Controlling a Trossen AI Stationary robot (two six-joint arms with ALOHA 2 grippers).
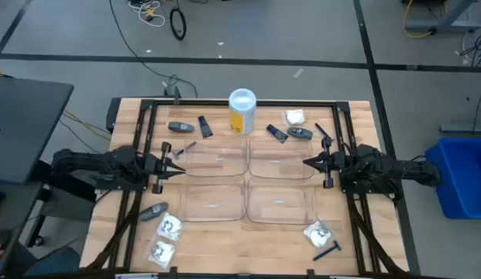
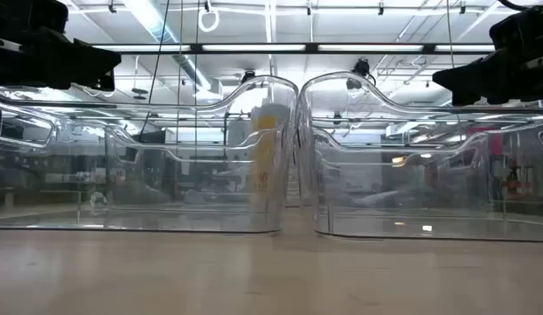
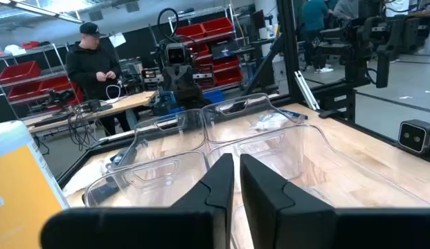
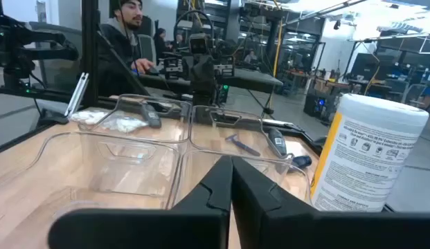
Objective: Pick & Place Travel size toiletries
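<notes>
Four clear trays (image 1: 216,161) are sitting in a two-by-two block at the middle of the table (image 1: 364,116), and nothing is lying in them. The left gripper (image 1: 180,160) is hovering at the left edge of the block, its fingers nearly touching with only a thin slit between them and holding nothing. The right gripper (image 1: 307,162) is hovering at the right edge, its fingers pressed together and also holding nothing.

The toiletries are lying scattered around the trays. A grey stick (image 1: 180,127) and a dark tube (image 1: 204,126) are resting at the far left, with a yellow canister (image 1: 242,112) standing beside them. A white packet (image 1: 295,117) is lying at the far right. A blue razor (image 1: 327,250) is lying at the near right corner.
</notes>
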